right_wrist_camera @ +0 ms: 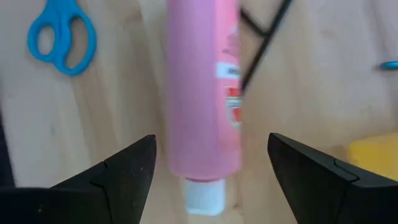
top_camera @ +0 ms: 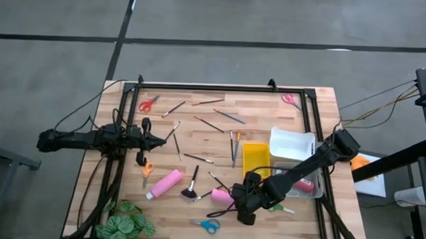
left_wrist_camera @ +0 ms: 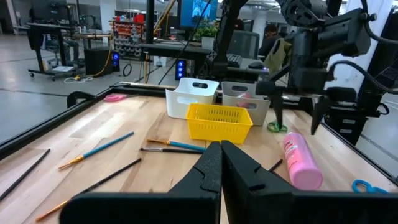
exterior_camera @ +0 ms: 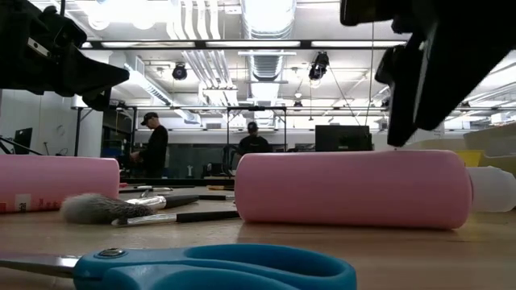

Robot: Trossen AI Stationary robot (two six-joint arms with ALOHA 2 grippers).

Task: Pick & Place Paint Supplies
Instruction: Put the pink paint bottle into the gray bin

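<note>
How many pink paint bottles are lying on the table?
2. One pink bottle lies beside the fluffy brush; the other pink bottle lies below the open right gripper. More may be hidden in the white tray.

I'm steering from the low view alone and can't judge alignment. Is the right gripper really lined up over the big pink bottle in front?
Observer: Yes. The right wrist view shows the right gripper open, with one finger on each side of the pink bottle and clear of it.
Operator: Where's the left gripper?
Observer: The left gripper is shut and holds nothing. The high view puts it over the left part of the table, well away from the bottle.
Operator: Anything in the trays yet?
Observer: The yellow tray looks empty. Something pink-red lies in the clear bin beside it.
</note>
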